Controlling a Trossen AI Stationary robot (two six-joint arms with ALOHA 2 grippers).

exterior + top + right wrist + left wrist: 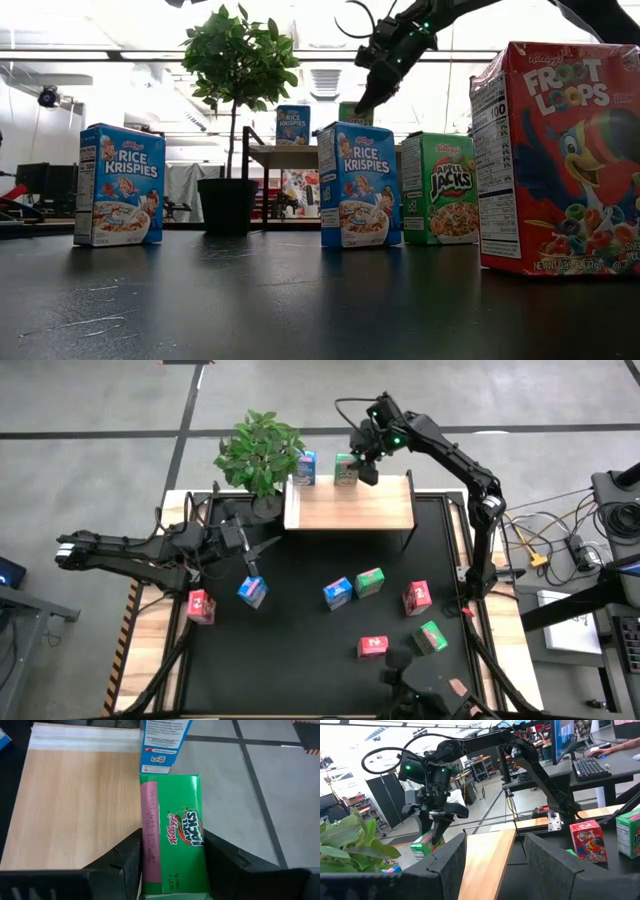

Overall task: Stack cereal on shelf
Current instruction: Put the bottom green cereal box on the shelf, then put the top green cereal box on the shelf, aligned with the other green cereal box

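Nearest the bottom edge of the high view, a green cereal box [431,637] and a red cereal box [373,647] lie on the black desk [300,670]. Farther up, across the middle of the frame, stand a red box [416,597] at the right, a green Apple Jacks box [369,582] touching a blue Rice Krispies box [338,593] at the centre, another blue Rice Krispies box [252,591] to the left, and a red box [200,606] at the desk's left margin.

The left tool [268,544] hangs over the desk at centre left, just above the left blue box; its fingers [445,865] are spread and carry nothing.

At the upper centre of the frame stands the wooden shelf [350,510]. On its far edge, a blue box [305,468] stands upright at the left corner, and a green Apple Jacks box [346,469] sits just right of it. The right tool [366,465] reaches down to this green box; in the right wrist view the fingers [127,857] flank the Apple Jacks box [172,850] on both sides, though actual contact cannot be confirmed.

A potted plant [259,452] stands at the upper left, beside the shelf's left end.
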